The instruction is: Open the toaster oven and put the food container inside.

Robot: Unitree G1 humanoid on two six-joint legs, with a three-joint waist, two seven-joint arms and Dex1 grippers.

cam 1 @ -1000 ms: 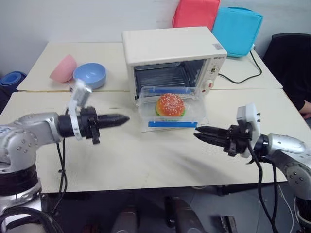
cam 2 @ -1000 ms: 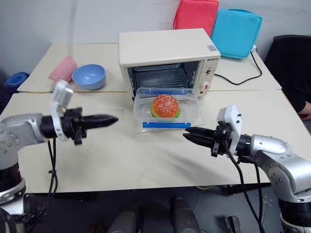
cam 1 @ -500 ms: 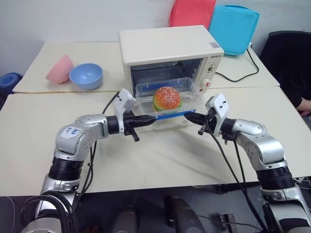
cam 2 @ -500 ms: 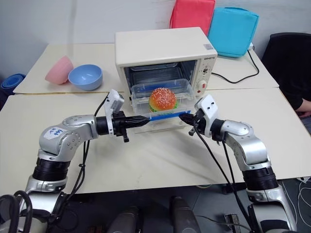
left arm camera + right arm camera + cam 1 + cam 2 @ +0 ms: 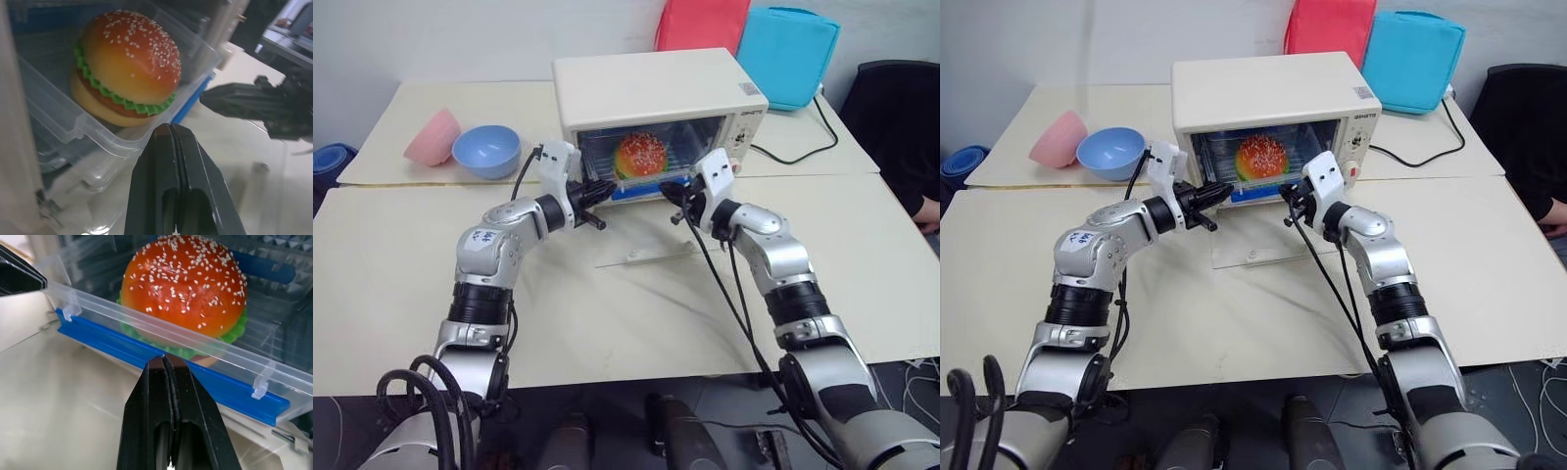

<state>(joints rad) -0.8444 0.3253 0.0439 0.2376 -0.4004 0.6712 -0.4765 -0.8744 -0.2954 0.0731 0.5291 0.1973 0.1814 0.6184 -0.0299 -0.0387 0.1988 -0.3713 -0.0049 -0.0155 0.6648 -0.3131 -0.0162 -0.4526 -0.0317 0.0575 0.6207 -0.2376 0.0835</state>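
The cream-white toaster oven (image 5: 656, 88) stands with its glass door (image 5: 1253, 240) folded down flat on the table. The clear food container (image 5: 641, 168), holding a toy hamburger (image 5: 129, 63), sits in the oven's mouth on the wire rack, its blue front clip (image 5: 146, 352) facing me. Both grippers are shut and point level at the container's front. My left gripper (image 5: 607, 188) is at its near left corner. The tip of my right gripper (image 5: 164, 360) rests against the blue clip. Neither gripper holds anything.
A pink bowl (image 5: 431, 137) and a blue bowl (image 5: 487, 152) sit on the table left of the oven. Red (image 5: 705, 24) and cyan (image 5: 788, 54) cushions lean behind it. A black cable (image 5: 803, 147) runs off its right side, and a black chair (image 5: 901, 108) stands at the far right.
Both shut grippers have moved forward and inward toward the oven. The container has gone from the open glass door into the oven's mouth ahead of them.
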